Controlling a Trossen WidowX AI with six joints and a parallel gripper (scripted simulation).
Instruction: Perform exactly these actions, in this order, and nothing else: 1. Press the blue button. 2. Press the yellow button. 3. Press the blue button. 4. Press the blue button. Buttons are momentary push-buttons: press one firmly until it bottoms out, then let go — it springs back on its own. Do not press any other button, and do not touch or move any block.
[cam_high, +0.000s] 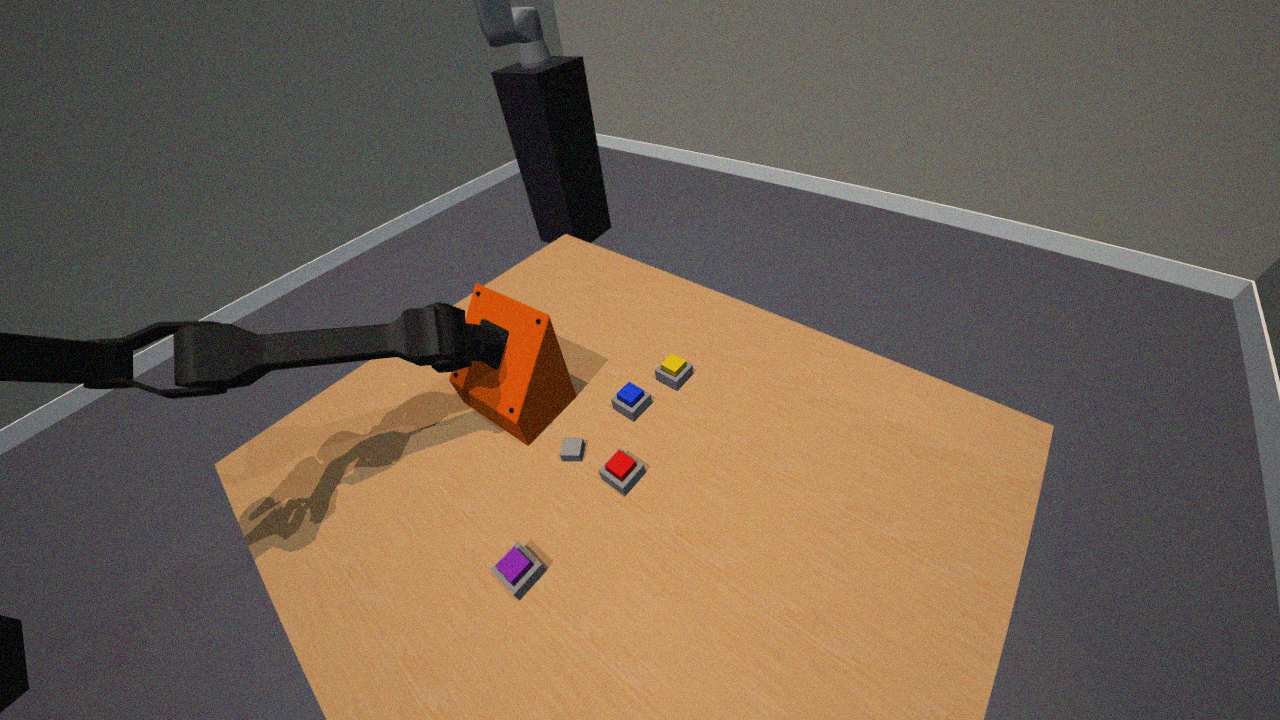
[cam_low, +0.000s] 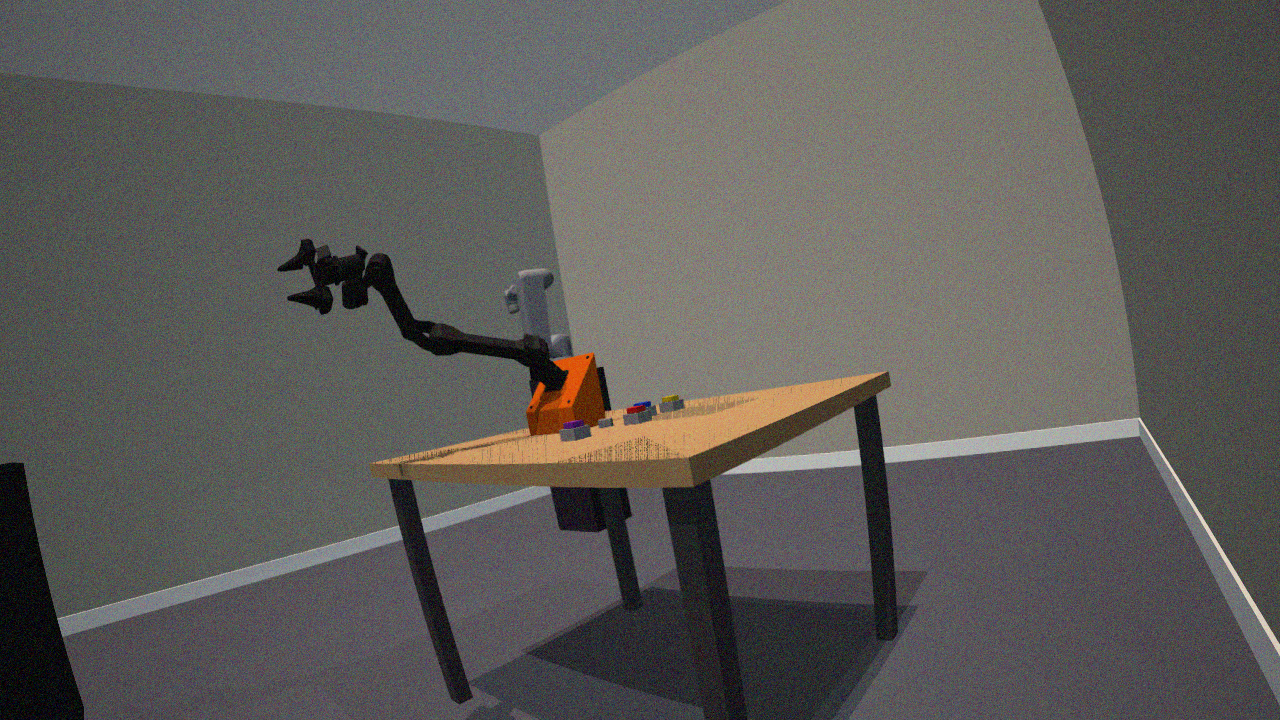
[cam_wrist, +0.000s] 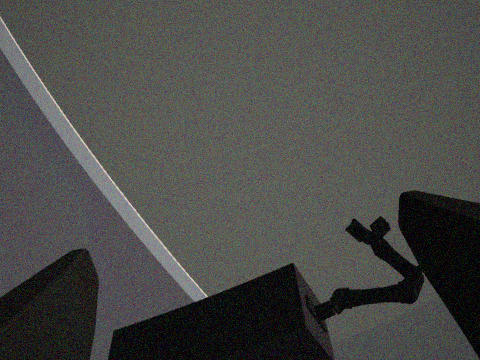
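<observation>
We see no boxes or bowls. Tool (cam_low: 293, 282) wide open, holding nothing, high up past worktop (cam_high: 805, 537) (cam_low: 572, 474) edge. Blue button (cam_high: 630, 394) (cam_low: 641, 404), yellow button (cam_high: 674, 364) (cam_low: 670, 399) on worktop, well apart from our tool.

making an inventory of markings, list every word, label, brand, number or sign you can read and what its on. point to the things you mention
There are none to read.
The purple (cam_high: 513, 565) (cam_low: 573, 424), red (cam_high: 620, 464) (cam_low: 636, 409), blue (cam_high: 630, 393) and yellow (cam_high: 673, 364) (cam_low: 671, 398) buttons show plain colour.
The orange base (cam_high: 554, 394) (cam_low: 586, 394) shows small dark dots, not lettering.
No lettering can be made out on the dark arm (cam_high: 313, 347) (cam_low: 483, 344).
</observation>
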